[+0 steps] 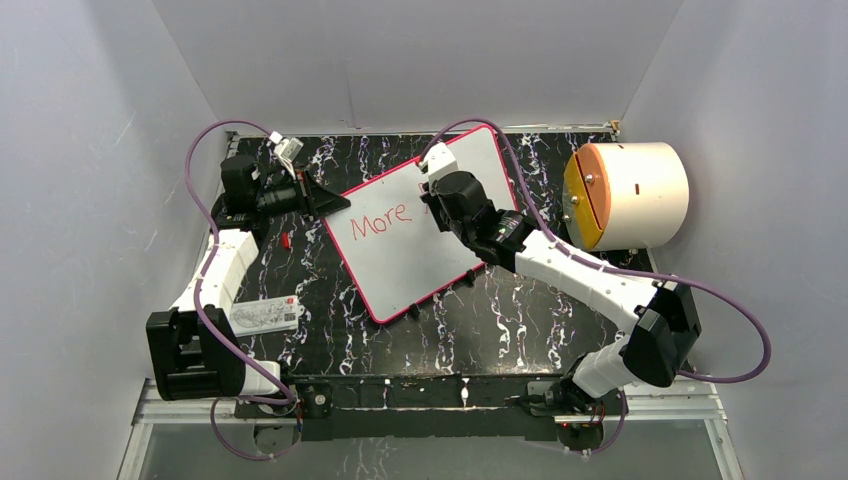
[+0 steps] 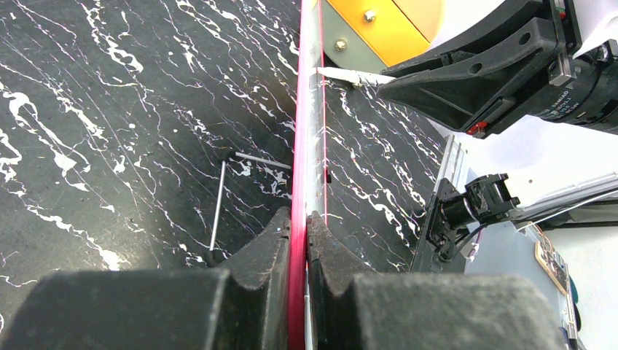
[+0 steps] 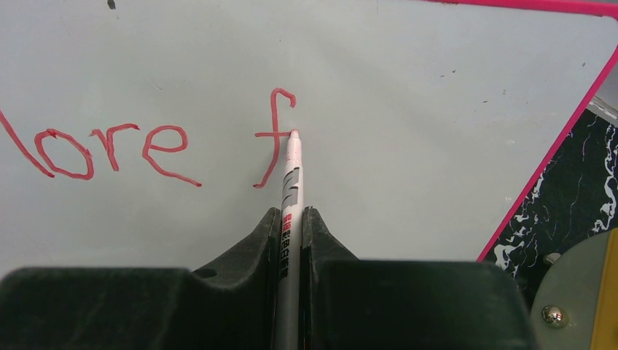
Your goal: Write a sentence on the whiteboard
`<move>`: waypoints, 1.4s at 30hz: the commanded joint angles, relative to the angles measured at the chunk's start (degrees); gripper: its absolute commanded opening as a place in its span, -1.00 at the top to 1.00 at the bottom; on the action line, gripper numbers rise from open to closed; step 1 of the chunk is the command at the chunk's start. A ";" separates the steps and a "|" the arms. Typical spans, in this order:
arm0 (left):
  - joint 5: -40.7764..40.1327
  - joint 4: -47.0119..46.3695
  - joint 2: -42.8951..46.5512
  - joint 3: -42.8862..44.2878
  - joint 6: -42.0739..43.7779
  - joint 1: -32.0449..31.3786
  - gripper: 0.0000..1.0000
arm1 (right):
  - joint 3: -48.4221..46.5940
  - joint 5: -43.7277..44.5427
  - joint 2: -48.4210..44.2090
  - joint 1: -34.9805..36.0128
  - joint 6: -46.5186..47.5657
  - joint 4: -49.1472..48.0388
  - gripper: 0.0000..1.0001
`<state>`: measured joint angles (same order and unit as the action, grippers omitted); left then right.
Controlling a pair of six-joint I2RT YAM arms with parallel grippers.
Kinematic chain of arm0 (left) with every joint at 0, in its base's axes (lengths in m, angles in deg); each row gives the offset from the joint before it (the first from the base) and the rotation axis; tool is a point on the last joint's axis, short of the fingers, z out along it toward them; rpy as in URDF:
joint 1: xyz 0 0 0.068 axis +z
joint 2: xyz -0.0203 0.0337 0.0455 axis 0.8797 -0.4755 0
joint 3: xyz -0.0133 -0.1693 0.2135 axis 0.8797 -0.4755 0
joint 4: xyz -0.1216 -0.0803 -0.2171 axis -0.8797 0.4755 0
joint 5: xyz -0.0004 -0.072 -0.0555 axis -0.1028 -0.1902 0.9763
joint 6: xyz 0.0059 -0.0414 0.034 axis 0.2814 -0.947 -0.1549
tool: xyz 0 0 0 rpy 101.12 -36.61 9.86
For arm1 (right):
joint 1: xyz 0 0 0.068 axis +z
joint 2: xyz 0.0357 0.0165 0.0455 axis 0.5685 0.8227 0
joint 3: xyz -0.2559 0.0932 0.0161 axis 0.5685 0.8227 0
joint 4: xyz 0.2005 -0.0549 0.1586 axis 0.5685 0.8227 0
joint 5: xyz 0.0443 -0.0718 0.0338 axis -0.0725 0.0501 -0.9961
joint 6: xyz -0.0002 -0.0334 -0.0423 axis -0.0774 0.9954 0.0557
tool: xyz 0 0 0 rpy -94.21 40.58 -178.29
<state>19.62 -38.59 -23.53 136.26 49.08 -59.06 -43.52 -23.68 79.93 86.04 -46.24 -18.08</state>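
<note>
- Tabletop [image 1: 500,310]: black, marbled and probably slick. It carries the board slantwise across its middle and would give little hold if the board were pushed sideways.
- Whiteboard [image 1: 415,265]: it is held at its left rim only, and only feet under its lower edge steady the right side. Pen pressure there could pivot or flex it and bend the strokes.
- Drum [image 1: 630,195]: cream with an orange face, near the board's right corner. As the writing runs rightward, the right arm works closer to it and a wide swing could knock it.
- Left hand [image 2: 299,219]: closed narrow on the pink rim, one finger on each side. It grips only a thin edge, so a slip would free the board to turn.
- Right hand [image 3: 291,213]: clamped on the pen barrel. If the barrel slides back between the fingers, the tip lifts and lines break.
- Marker [image 3: 293,168]: its tip touches the board at the crossbar of the "f". Pressing too hard could squash the tip or shove the board.
- Sentence [image 1: 381,220]: only "More f" stands in red, on the board's left half. Most is unwritten; the slanted line could run out of room at the rim.
</note>
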 commanded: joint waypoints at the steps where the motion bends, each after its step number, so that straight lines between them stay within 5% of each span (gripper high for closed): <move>1: -1.82 7.21 -1.96 -1.93 3.42 -1.76 1.00 | -0.34 1.16 -0.02 -0.57 0.47 -2.91 1.00; 42: -1.95 7.30 -2.20 -1.89 3.39 -1.67 1.00 | 2.45 -4.52 -3.20 -1.95 -0.67 -2.22 1.00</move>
<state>19.66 -38.42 -23.53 136.30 49.08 -59.06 -41.27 -25.91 78.55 84.25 -46.29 -20.77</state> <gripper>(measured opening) 0.079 0.195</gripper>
